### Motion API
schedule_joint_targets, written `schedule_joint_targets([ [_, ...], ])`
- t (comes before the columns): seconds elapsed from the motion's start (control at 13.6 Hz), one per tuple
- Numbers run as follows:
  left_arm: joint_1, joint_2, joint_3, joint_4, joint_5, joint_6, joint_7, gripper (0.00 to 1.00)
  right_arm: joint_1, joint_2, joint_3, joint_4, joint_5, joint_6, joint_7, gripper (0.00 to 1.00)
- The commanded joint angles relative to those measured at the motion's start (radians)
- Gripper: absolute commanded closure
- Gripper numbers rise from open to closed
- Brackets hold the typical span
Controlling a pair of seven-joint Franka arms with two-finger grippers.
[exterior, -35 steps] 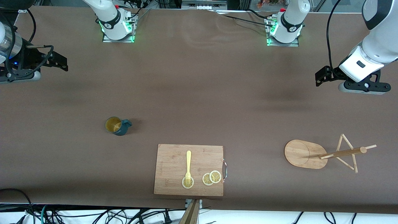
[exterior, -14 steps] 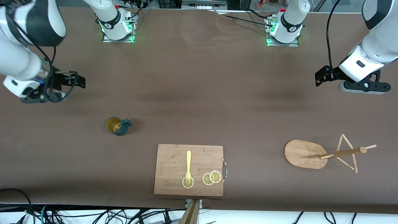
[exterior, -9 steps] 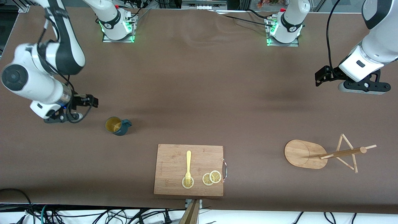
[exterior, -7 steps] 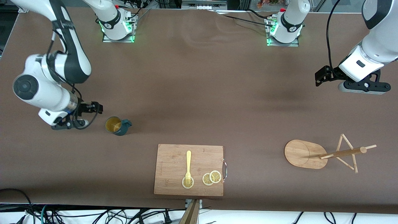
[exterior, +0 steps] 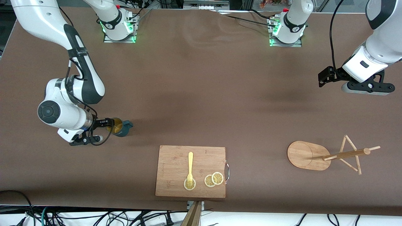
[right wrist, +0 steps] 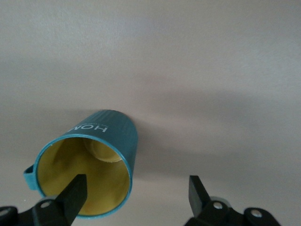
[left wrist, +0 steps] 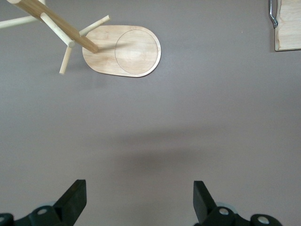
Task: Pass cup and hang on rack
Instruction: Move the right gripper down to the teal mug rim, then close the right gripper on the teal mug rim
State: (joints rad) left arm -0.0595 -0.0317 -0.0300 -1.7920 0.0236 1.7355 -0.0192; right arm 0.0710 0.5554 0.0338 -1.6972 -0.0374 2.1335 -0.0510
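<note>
With its jaws wide, 1 inside the cup (right wrist: 89, 160), the right gripper (right wrist: 134, 193) could tip it; the left gripper (left wrist: 139, 197) waits open-jawed over the desk (exterior: 201, 88) near the rack (exterior: 326, 155).

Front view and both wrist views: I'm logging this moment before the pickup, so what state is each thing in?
Cup: upright on the table, not gripped.
Rack: upright, pegs bare.
Right gripper: open, one finger inside the cup's rim, one outside.
Left gripper: open, empty, waiting over bare table near the rack.
Fork: flat on the board, tines on a lemon slice.
</note>
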Motion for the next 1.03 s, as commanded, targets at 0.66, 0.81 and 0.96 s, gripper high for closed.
schedule_joint_targets([
  [0.66,-0.003,0.010,-0.004,0.026,0.021,-0.019,-0.010,0.00,0.024,0.021,0.005,0.004,-0.001,0.008,0.058,1.00],
  [0.81,-0.002,0.010,-0.004,0.026,0.021,-0.019,-0.010,0.00,0.041,0.021,0.005,0.008,0.001,0.006,0.082,1.00],
  [0.96,-0.002,0.009,-0.004,0.026,0.021,-0.021,-0.010,0.00,0.071,0.020,0.006,0.034,0.028,-0.012,0.134,1.00],
])
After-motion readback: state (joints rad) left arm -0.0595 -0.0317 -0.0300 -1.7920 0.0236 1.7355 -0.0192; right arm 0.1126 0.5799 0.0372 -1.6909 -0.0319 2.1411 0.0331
